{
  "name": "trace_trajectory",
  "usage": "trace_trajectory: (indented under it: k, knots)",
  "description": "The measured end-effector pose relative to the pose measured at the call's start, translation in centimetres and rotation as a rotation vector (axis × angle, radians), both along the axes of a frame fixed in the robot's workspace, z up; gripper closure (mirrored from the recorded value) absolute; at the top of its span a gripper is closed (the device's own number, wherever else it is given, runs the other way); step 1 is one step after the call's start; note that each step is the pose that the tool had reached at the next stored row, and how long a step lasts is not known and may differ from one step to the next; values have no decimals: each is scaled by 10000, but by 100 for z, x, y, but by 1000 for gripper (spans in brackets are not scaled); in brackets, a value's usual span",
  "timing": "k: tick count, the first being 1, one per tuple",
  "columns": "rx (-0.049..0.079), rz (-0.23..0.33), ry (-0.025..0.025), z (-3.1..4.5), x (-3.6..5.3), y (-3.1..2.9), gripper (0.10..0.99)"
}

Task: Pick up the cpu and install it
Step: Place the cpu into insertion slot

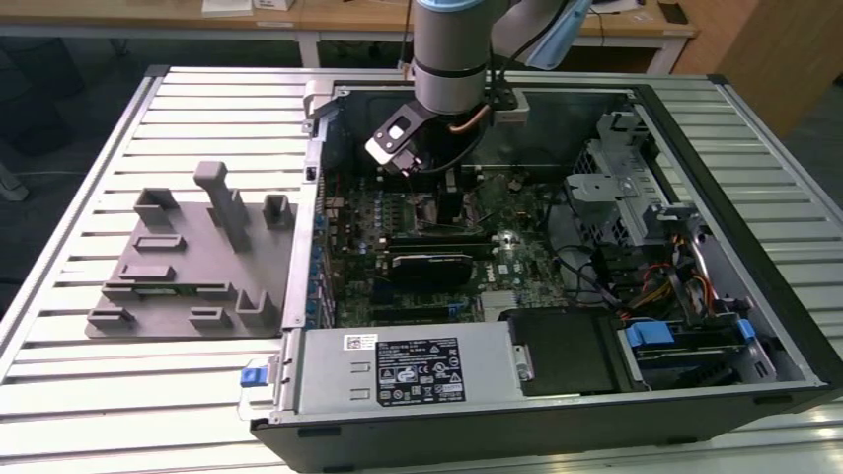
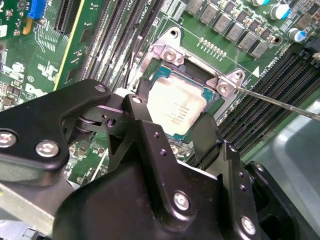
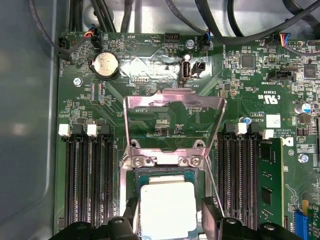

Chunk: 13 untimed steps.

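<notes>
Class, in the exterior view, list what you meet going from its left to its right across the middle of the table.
Grey fixture tray → green motherboard → metal drive cage → case's right wall.

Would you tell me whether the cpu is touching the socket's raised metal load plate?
Apart. In the first wrist view the load plate stands swung open, clear of the cpu.

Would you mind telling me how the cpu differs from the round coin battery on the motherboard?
The cpu is square, the coin battery round. The cpu is clearly the larger. The cpu sits in the open socket, its metal load plate raised; the coin battery sits apart, near an edge of the motherboard. Both have shiny silver tops and lie flat on the board.
</notes>
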State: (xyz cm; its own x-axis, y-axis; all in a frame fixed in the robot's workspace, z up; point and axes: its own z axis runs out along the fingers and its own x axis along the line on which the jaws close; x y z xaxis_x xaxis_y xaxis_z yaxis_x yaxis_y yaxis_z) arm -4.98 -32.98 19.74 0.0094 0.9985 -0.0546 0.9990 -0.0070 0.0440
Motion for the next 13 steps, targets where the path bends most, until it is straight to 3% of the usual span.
trace_trajectory:
  k: [13]
  knots:
    - [1,0,0,-17,0,0,478]
